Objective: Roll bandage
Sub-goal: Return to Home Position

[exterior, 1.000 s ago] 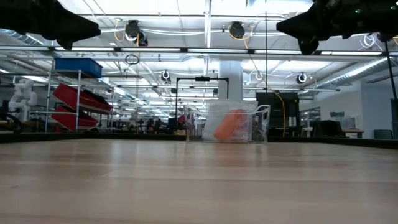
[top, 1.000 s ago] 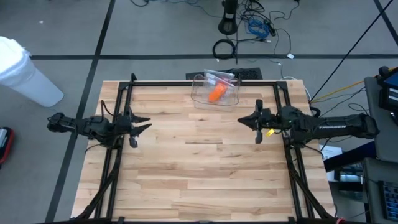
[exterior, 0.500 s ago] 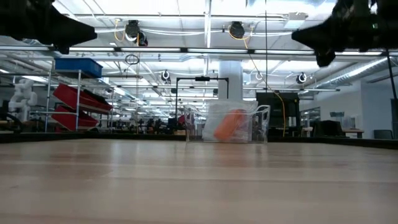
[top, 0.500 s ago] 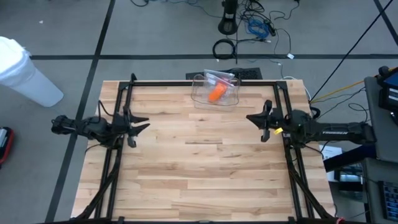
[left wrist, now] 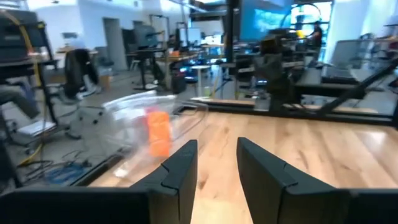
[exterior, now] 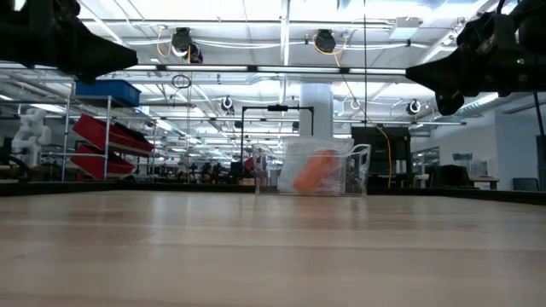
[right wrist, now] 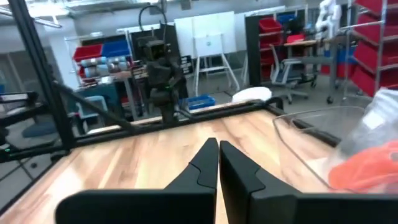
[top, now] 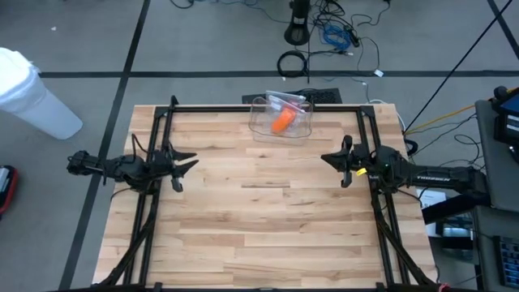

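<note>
Orange bandage (top: 283, 122) lies in the transparent bin (top: 259, 126) on the table (top: 259, 219), ahead of and between both jaws; the wrist views show left jaws slightly parted, right jaws closed.

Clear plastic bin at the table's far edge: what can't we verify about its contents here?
- Zip bag seal: too small in the high view, and seen only through the wall of the clear plastic bin in the low view, so shut or not is unclear.
- Orange bandage roll winding: blurred in the left wrist view, cut off by the picture's edge in the right wrist view.
</note>
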You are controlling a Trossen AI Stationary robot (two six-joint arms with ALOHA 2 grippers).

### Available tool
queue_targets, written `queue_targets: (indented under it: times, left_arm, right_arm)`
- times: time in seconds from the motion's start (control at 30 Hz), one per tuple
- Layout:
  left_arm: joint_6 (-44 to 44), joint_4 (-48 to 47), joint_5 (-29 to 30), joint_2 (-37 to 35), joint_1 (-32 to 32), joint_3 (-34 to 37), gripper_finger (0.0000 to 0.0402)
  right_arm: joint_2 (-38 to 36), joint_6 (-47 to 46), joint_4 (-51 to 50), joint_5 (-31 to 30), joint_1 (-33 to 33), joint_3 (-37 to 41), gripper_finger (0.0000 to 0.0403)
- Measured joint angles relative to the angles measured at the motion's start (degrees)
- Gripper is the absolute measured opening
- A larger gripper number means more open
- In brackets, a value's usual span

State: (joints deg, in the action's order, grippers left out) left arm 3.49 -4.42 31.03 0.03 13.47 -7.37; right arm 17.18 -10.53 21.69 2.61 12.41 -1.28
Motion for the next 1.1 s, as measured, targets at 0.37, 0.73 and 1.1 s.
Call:
queue_targets:
  times: [0.37, 0.73, 1.1]
  left_arm:
    - [-0.26, -1.04, -0.36, -0.02, 0.02, -1.21, 0.0118]
    - [-2.1, 3.1, 1.76, 0.0, -0.07, 2.23, 0.0118]
    - [-6.11, 4.62, -3.93, -0.02, -5.85, 5.46, 0.0118]
  right_arm:
    - [-12.37, -1.32, -9.73, 6.66, 4.53, 0.0, 0.0]
    - [-15.86, -4.23, -15.97, 5.23, 3.93, 0.0, 0.0]
    - [-15.85, -3.24, -16.48, 4.93, 4.0, 0.0, 0.0]
